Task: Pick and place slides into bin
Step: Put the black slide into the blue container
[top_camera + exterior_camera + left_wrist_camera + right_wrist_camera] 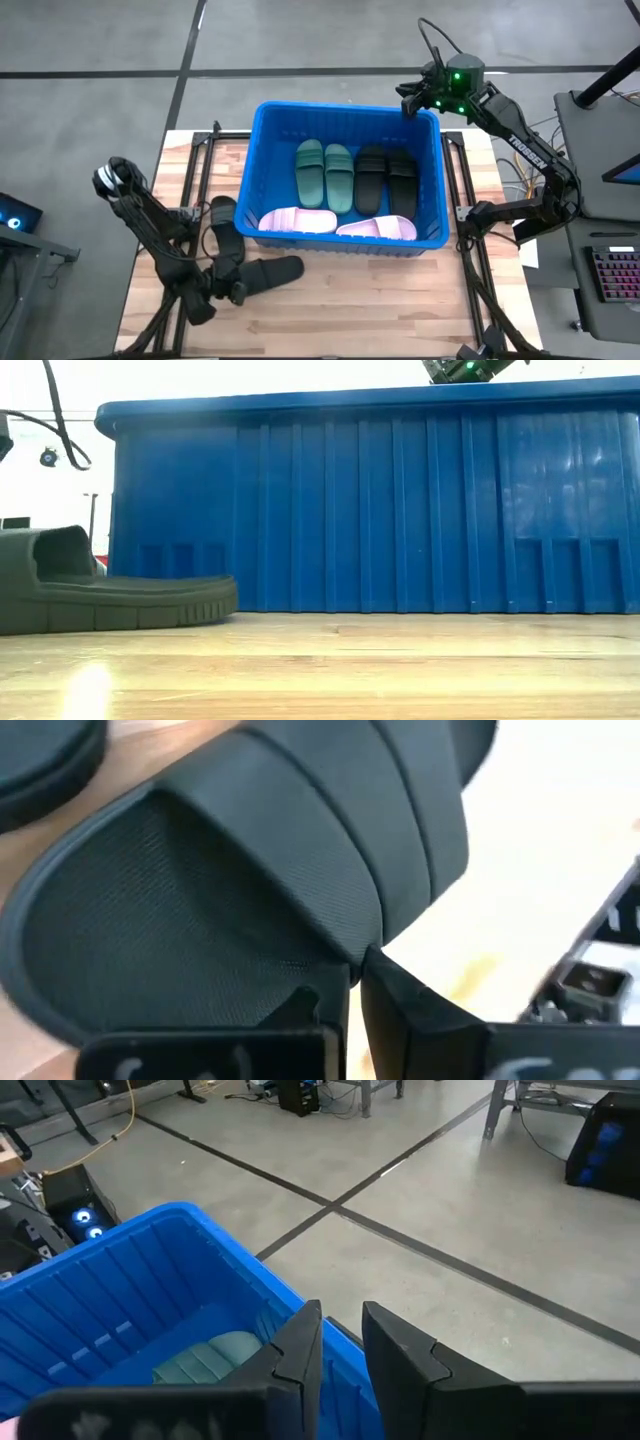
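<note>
The left gripper (233, 290), fingers nearly closed, sits at the strap of a black slide (268, 272) lying crosswise near the table's front edge.

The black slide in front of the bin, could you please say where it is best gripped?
Probably by its wide strap, from above: the black slide lies sole-down, so the raised strap stands clear of the footbed, and the left gripper is close by.

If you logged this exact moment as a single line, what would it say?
bin: six slides inside | table: two black slides left | left gripper: at black slide | right gripper: above bin's far corner
</note>
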Motion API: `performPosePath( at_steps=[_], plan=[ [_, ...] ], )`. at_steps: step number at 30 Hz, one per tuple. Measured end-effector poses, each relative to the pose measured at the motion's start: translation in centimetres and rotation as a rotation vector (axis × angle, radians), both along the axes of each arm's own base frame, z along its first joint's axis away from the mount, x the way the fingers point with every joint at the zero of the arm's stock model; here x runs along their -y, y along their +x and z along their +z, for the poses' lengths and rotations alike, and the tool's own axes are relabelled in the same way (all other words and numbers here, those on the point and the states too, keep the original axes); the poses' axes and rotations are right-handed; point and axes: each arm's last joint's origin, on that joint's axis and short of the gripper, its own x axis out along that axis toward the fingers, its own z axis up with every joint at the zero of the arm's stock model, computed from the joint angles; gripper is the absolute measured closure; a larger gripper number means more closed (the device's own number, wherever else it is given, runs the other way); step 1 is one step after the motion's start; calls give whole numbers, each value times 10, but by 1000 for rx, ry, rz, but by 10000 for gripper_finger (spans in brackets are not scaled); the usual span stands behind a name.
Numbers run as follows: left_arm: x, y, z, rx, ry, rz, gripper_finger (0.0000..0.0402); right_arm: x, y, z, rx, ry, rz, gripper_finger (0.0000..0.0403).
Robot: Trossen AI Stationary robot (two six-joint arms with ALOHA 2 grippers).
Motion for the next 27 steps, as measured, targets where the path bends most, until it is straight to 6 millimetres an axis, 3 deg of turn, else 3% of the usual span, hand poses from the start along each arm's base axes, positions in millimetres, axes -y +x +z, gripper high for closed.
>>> performPosePath(
  at_steps=[6, 17, 27],
  plan=[
    [-4, -4, 21, 70, 2, -117, 401, 0, 0, 0, 0, 0, 0, 330],
    [-22, -17, 78, 296, -41, -364, 401, 0, 0, 0, 0, 0, 0, 337],
    [-34, -30, 97, 327, -158, -520, 401, 0, 0, 0, 17, 20, -10, 329]
  ],
)
